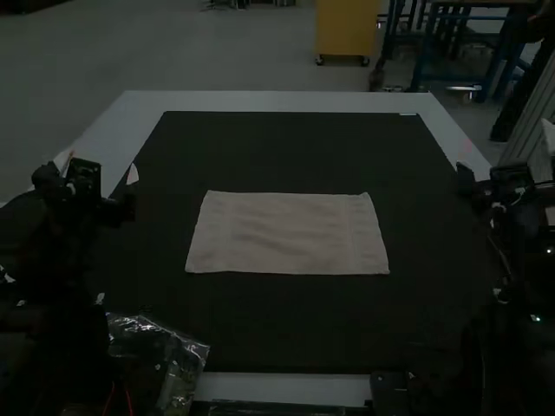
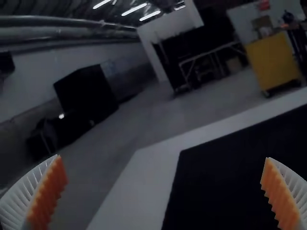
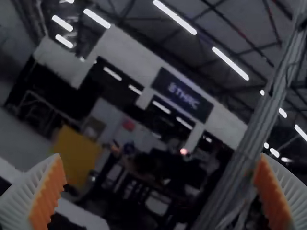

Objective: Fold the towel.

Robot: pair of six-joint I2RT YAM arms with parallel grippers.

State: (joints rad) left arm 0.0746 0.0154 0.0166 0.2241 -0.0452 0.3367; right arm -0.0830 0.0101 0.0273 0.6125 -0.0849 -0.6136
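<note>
item: one towel (image 1: pixel 288 232), pale, on the dark mat (image 1: pixel 286 325), around the mat's middle, set in from all its edges. long axis: left to right across the mat. relation to hands: the towel lies inward of both, to the right of the left hand (image 2: pixel 163 157) and to the left of the right hand (image 3: pixel 160 153); the left hand looks a little the nearer.

condition: flat, a neat oblong, corners laid out, a faint band near each short end, slight ripples mid-cloth. whether single or already doubled: cannot tell.

left hand: by the mat's left edge; fingers wide apart, nothing between them. right hand: by the mat's right edge; fingers likewise wide apart and empty.

also listed: clear plastic bag (image 1: pixel 156 342), at the mat's near left corner; worktop (image 1: pixel 286 101), pale, bordering the mat.

assessment: fold seemingly about to start; each hand probably needs to come inward and down to a towel corner. risk: thin edge slipping, or mat pinched with it.
</note>
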